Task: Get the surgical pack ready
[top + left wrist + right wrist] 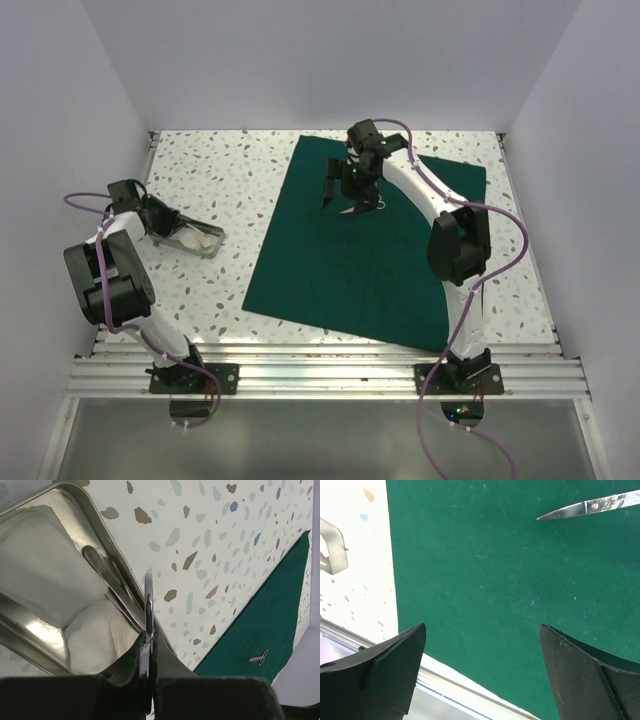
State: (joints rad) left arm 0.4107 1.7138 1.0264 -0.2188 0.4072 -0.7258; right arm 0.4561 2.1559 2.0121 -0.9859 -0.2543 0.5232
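The dark green drape point(340, 270) lies spread flat on the speckled table. It also shows in the left wrist view point(270, 625) and the right wrist view point(485, 555). Steel scissors point(358, 208) lie on the drape's far part point(258, 657); their blade tip shows in the right wrist view point(590, 506). My right gripper point(350, 195) hovers over the scissors, open and empty point(482, 626). My left gripper point(165, 228) is shut on a thin metal instrument over the metal tray point(107, 530) point(148, 645). The tray holds white gauze point(40, 555) and forceps point(117, 592).
The tray point(218, 238) sits on bare table left of the drape, and its corner shows in the right wrist view point(331, 545). An aluminium rail point(320, 365) runs along the near edge. White walls close in the table's left, right and back.
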